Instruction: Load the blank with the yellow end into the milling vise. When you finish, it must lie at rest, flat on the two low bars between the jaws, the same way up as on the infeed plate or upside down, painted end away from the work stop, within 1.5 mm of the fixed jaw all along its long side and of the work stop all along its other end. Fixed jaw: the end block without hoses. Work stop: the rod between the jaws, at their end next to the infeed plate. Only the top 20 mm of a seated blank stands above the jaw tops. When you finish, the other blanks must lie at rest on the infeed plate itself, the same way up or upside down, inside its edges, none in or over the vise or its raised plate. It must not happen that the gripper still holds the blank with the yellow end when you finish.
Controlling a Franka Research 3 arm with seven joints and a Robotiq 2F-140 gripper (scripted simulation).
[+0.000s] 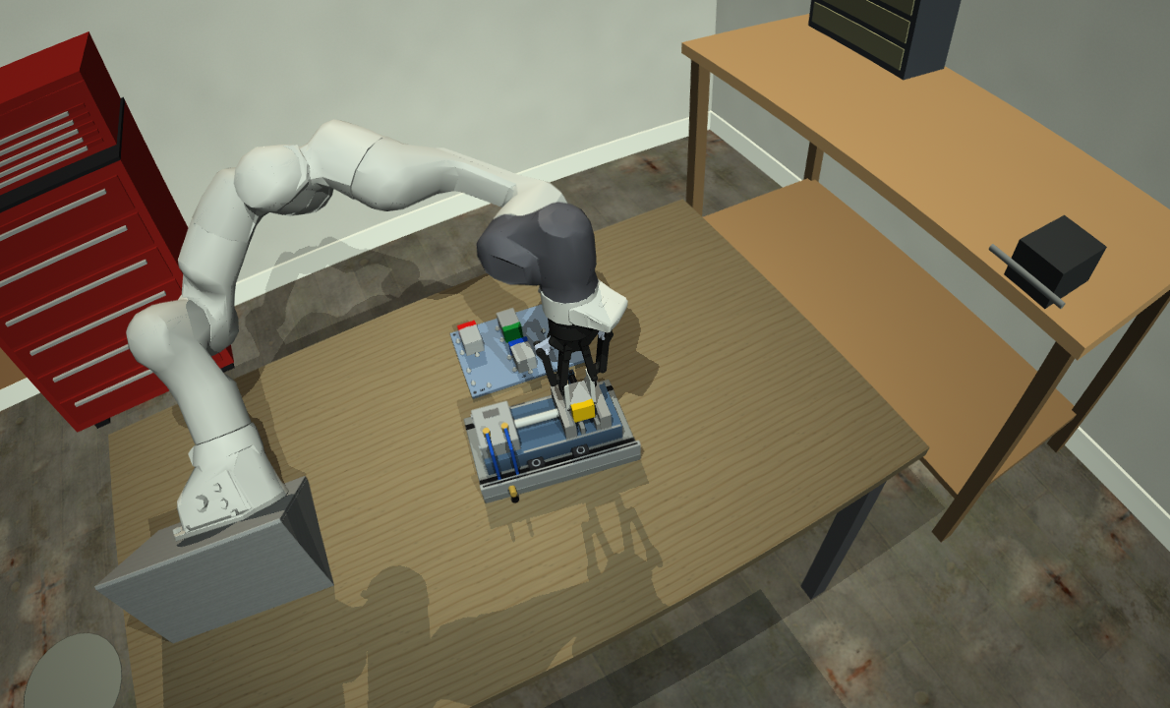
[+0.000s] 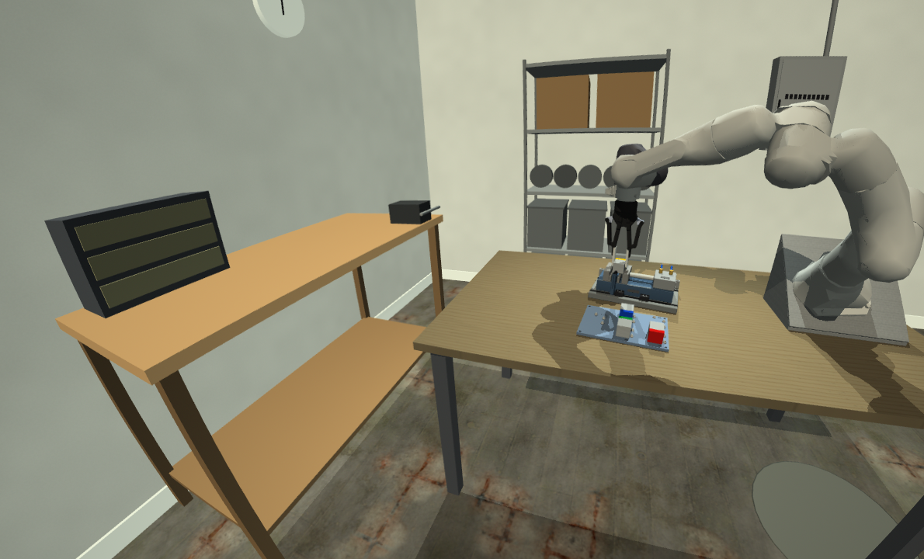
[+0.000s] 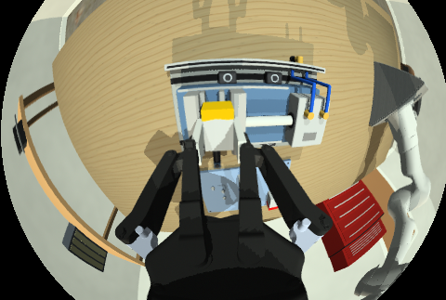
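Note:
My gripper points straight down over the vise and is shut on the blank with the yellow end. The blank sits low between the jaws, next to the fixed jaw. Its yellow end points away from the infeed plate. I cannot tell whether it rests on the low bars. The block with blue hoses stands at the vise's other end.
On the infeed plate stand the red-ended blank, the green-ended blank and the blue-ended blank. The arm's grey base stands at the table's left. A wooden side bench stands to the right.

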